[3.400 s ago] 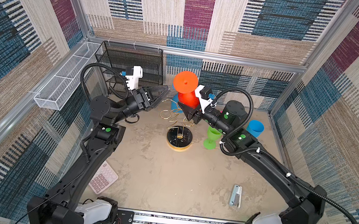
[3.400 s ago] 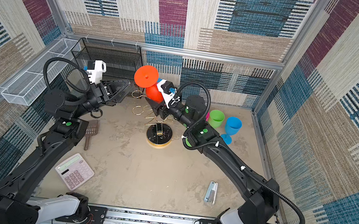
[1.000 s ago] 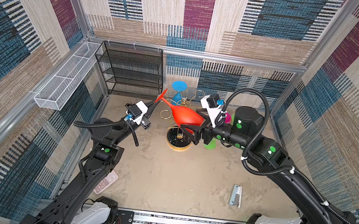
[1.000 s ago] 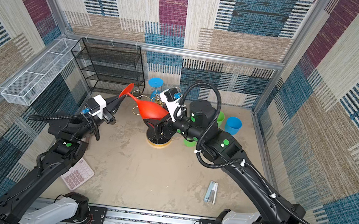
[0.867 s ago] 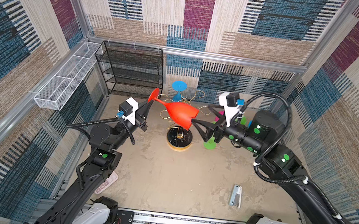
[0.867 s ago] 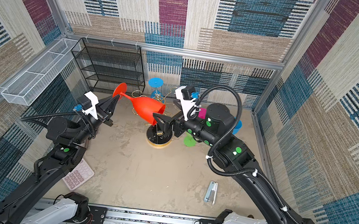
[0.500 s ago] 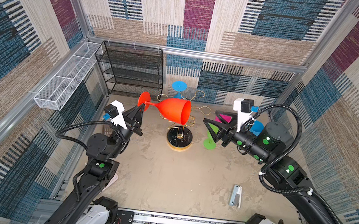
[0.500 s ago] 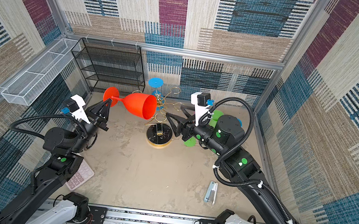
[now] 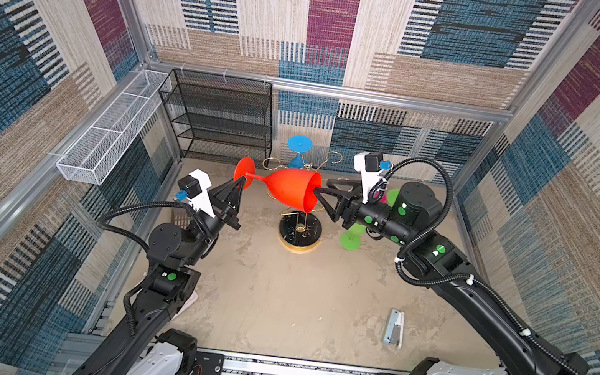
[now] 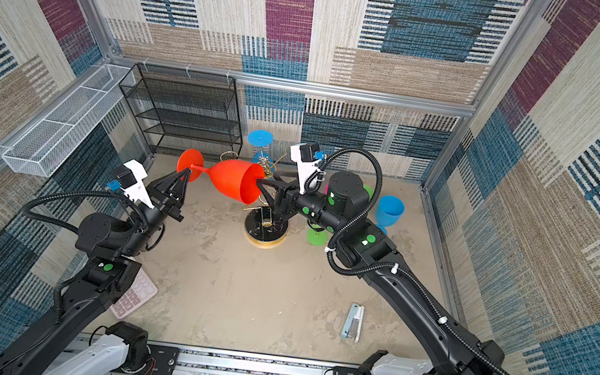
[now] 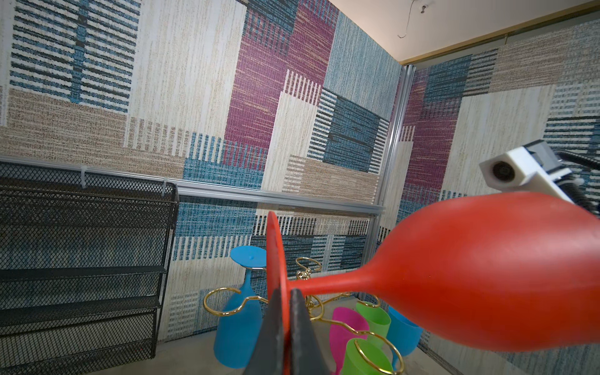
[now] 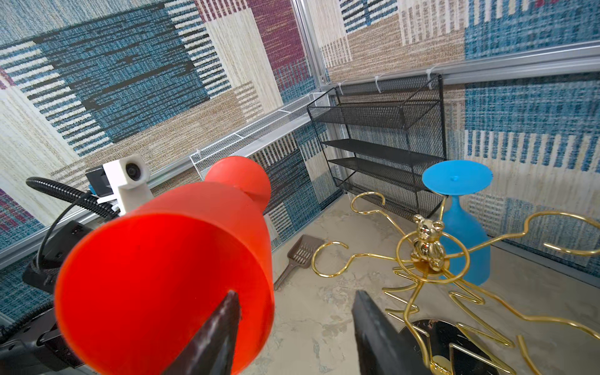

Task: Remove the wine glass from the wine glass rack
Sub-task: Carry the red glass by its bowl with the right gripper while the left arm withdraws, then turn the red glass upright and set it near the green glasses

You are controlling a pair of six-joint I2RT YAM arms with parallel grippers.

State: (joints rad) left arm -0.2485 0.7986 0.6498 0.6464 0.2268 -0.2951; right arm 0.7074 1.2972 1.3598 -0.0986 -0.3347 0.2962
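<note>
Now the wine glass [image 9: 291, 191] hangs sideways in the air, free of the wine glass rack [image 9: 299, 233], which it left in the last seconds. The left claw [image 9: 240, 184] stays clamped on its foot. The right claw [image 9: 322, 185], fingers apart, has come back to the rim, so the removal looks nearly done.

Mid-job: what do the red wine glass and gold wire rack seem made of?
Red wine glass: probably plastic; opaque, evenly coloured, soft satin sheen, no transparency. Gold wire wine glass rack: seemingly polished metal; thin bent wire with bright mirror-like glints.
</note>
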